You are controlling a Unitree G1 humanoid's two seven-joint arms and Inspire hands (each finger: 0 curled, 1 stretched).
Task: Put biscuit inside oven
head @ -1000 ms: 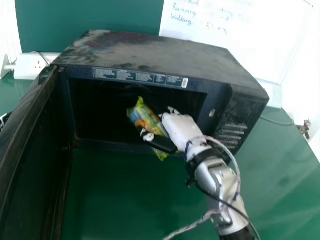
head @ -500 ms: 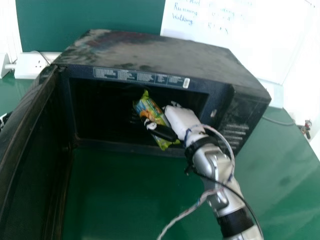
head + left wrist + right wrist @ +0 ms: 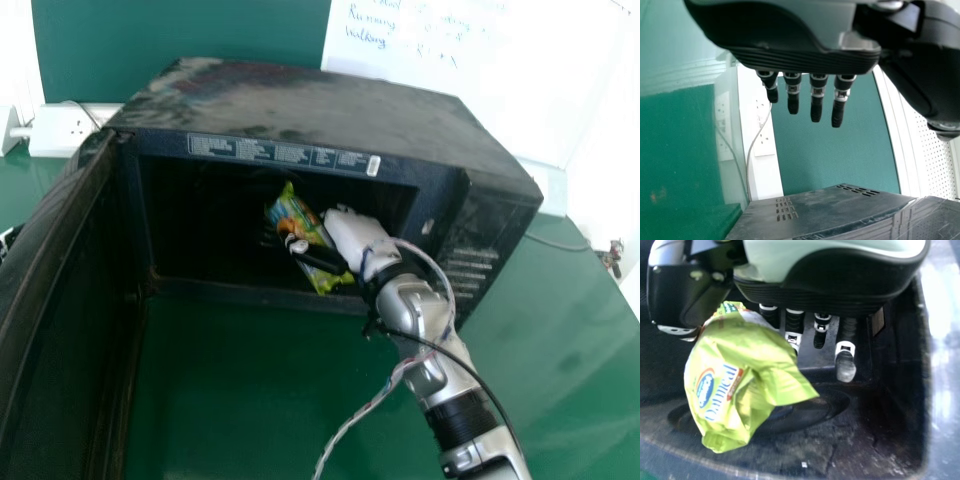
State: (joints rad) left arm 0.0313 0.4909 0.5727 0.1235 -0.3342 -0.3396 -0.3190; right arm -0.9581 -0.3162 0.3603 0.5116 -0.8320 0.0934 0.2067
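While my left hand (image 3: 805,62) hangs, fingers spread, my right hand (image 3: 355,238) is pinching the biscuit packet (image 3: 290,208) in the oven's (image 3: 300,100) open mouth!

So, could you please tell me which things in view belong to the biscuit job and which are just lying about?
Part of the job:
biscuit packet, held at the oven's mouth
right hand, holding it
oven
oven door, open

Just about:
whiteboard, behind the oven
white socket box
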